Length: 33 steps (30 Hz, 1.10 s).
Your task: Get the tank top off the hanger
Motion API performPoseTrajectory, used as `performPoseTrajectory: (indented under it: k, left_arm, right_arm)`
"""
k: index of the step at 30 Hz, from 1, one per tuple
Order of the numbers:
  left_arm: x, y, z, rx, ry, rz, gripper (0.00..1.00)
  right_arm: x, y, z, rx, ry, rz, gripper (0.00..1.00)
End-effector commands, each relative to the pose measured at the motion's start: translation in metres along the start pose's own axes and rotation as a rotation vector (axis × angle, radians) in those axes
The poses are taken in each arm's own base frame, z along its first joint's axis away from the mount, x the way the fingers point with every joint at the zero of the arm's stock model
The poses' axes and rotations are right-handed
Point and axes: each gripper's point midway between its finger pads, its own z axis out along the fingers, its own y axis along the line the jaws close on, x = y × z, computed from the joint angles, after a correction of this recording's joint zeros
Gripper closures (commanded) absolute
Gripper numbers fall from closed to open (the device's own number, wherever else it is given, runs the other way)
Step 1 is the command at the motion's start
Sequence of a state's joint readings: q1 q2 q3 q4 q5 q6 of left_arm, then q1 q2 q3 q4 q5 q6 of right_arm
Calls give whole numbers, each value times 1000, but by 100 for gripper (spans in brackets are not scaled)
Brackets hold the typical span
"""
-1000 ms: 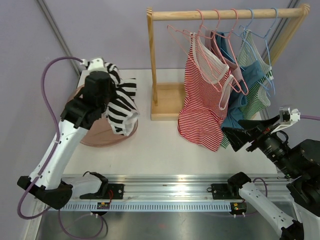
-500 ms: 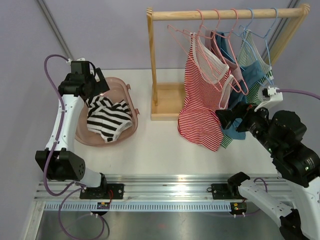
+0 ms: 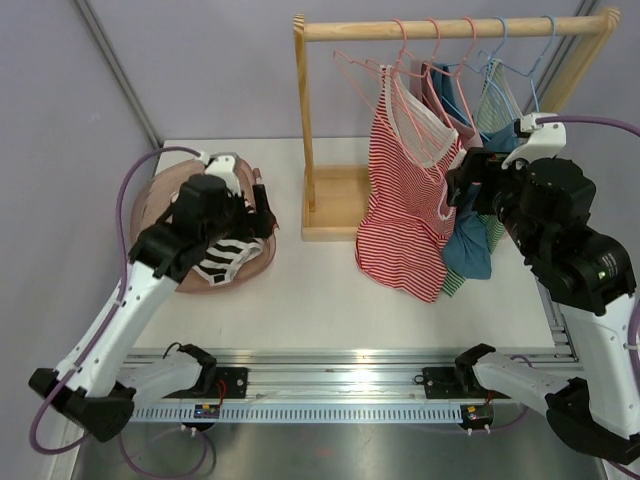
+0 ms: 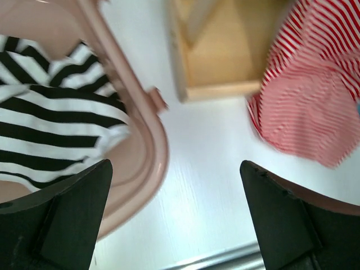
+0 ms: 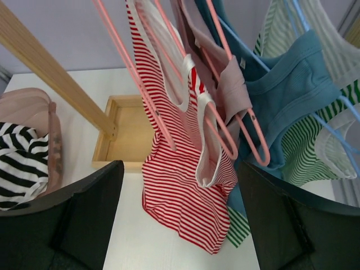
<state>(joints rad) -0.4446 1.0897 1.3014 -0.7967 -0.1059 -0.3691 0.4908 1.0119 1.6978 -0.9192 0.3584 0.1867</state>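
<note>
Red-white striped tank top [image 3: 402,222] draped on pink wire hanger [image 3: 404,48], hooked over wooden rail [image 3: 450,28], body hanging loose.

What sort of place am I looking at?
Likely a robotics lab bench, not a home: a metal mounting rail along a white table, a wooden clothes rack of striped tank tops, and a bare lilac backdrop.

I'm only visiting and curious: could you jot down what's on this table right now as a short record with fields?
Basket: pink, holds a black-and-white striped top
Rack: wooden, stands right of the basket
Red-striped tank top: hanging from the rack, not yet removed
Left claw: open, empty, over the basket's rim
Right claw: open, empty, facing the red-striped tank top
</note>
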Motion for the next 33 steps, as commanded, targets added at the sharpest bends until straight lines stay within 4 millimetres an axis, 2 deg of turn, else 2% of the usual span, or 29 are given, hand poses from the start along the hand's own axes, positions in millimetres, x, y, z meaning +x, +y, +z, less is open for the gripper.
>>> performPoseTrajectory:
  k: [1,2,4,5,6,7,8,9,10,11,13,15,16,18,19,21,25,28,33]
  left_arm:
    - [17,-16,-17,61,-70,8,1]
    - [23,-25,-28,105,-82,22,1]
    - [48,-24,-25,111,-37,33,1]
    - [58,-30,-28,144,-22,54,1]
    - [65,-32,-32,170,-15,66,1]
    - [73,-34,-32,183,4,80,1]
    - [86,-35,-31,196,32,108,1]
    - [89,-35,-34,206,27,118,1]
    - [93,-36,-33,213,28,128,1]
    - [101,-34,-29,207,40,131,1]
    - [104,-33,-29,206,49,127,1]
    - [104,-32,-30,205,45,125,1]
    - [102,-31,-33,207,34,122,1]
    - [102,-28,-34,200,24,124,1]
    - [101,-27,-37,200,14,120,1]
    - [101,-24,-37,188,8,118,1]
    - [103,-23,-37,188,13,117,1]
    - [104,-23,-36,187,20,118,1]
    - [104,-23,-36,188,17,117,1]
  right_arm:
    - [-27,-14,4,93,-67,-70,12]
    - [-36,-14,4,100,-85,-85,17]
    - [-41,-8,15,92,-88,-109,23]
    - [-45,-6,19,87,-93,-125,25]
    - [-52,-5,21,89,-107,-140,31]
    - [-51,-2,36,99,-85,-189,36]
    - [-60,1,37,89,-97,-218,40]
    - [-63,3,43,90,-94,-234,46]
    - [-56,7,60,92,-54,-264,48]
    - [-66,7,62,100,-73,-267,48]
    - [-65,9,82,108,-52,-283,46]
    - [-72,15,90,84,-63,-297,39]
    - [-66,18,104,81,-39,-311,39]
    - [-72,19,110,80,-45,-327,38]
    - [-66,19,123,86,-19,-340,39]
    - [-72,16,130,88,-21,-344,43]
    - [-60,16,155,71,25,-369,48]
    - [-52,21,163,28,59,-365,55]
    - [-43,43,159,-106,89,-312,69]
